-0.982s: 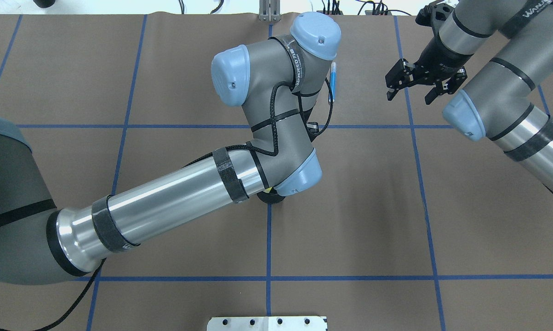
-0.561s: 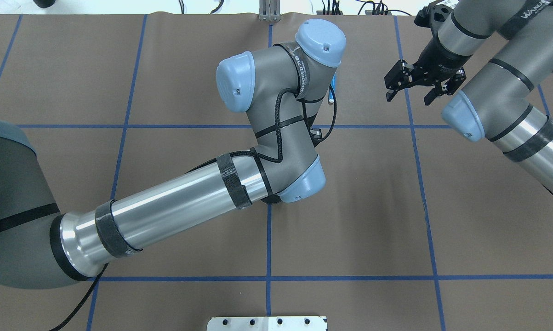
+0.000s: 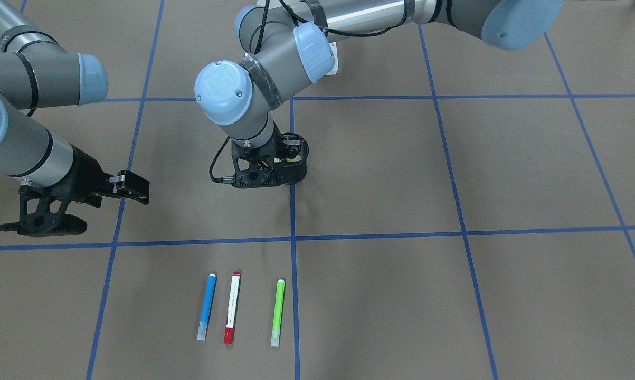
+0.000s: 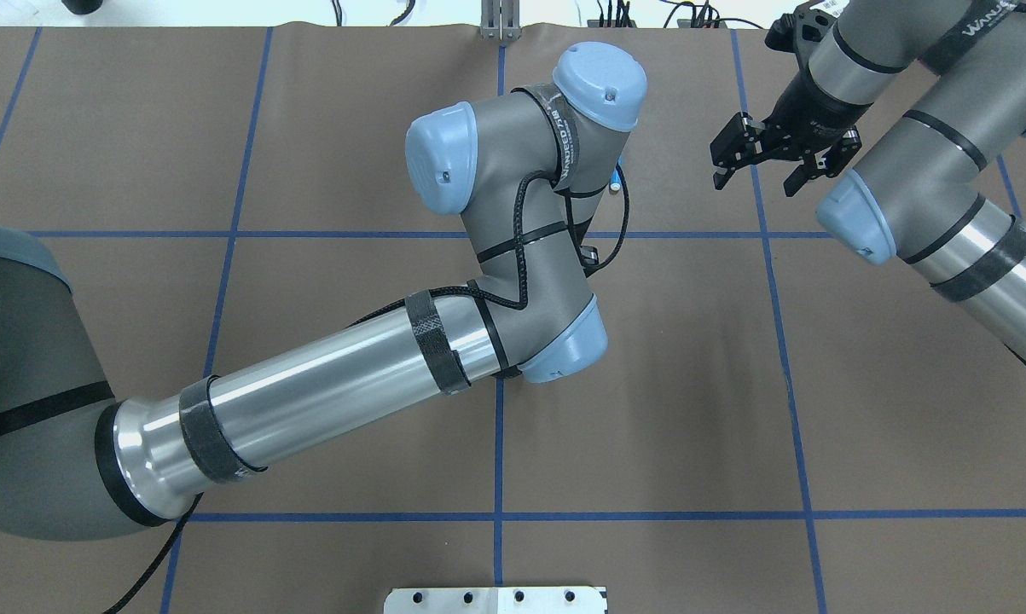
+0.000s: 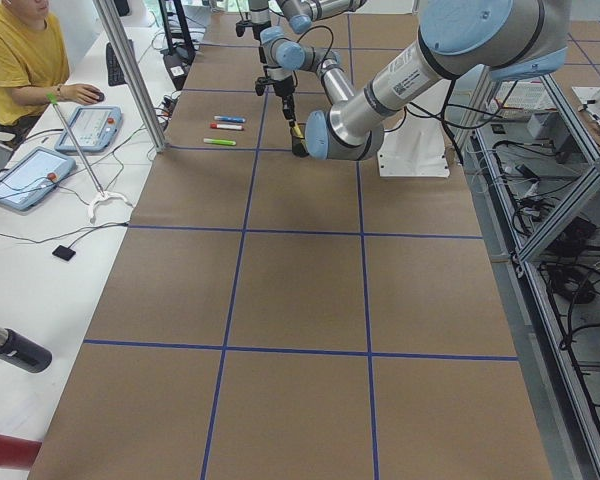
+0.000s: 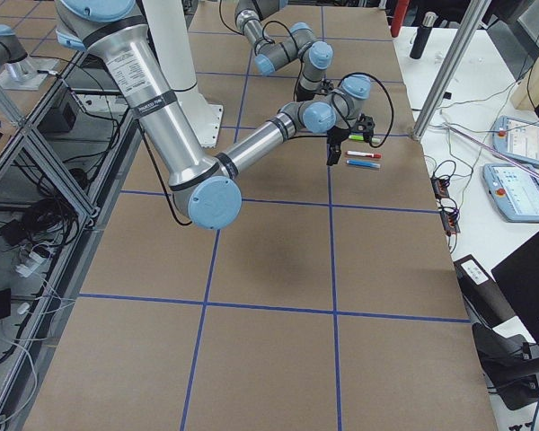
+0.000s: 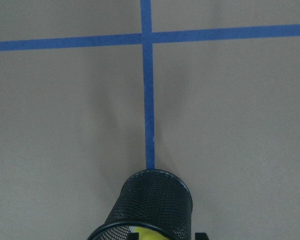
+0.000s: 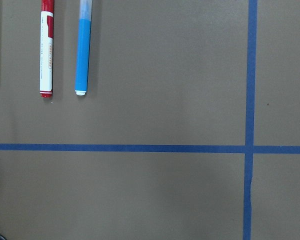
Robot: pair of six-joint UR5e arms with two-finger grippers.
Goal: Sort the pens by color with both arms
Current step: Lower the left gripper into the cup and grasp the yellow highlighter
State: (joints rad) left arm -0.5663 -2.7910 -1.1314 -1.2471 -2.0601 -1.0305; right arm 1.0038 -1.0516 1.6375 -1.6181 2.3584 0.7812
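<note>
Compared to a second ago, the left arm's wrist has shifted slightly down in the overhead view, so it now covers nearly all of the blue pen [image 4: 617,182] and only one end peeks out. The right hand [image 4: 756,182] has hardly moved.

The left hand [image 3: 288,150] is parked right at the mouth of the black mesh cup [image 3: 297,170], which stands upright on a blue tape line. Honestly can't tell if its fingers are wide or closed, since the wrist and the cup hide them. The left wrist view does show something yellow inside the cup, which looks like the yellow pen [image 7: 143,234], but whether the hand has hold of it, no idea.

The right hand hangs above the tabletop with its fingers spread wide and nothing between them, well apart from the cup.

The other three pens lie flat in a neat parallel row on the operators' side. The blue one sits just beside the red-capped white pen [image 3: 232,307], and the green pen [image 3: 278,312] lies a little further off, right next to the tape line. None of them touch. The right wrist view looks down on the red-capped and blue ones, with just a sliver of green at its edge.
</note>
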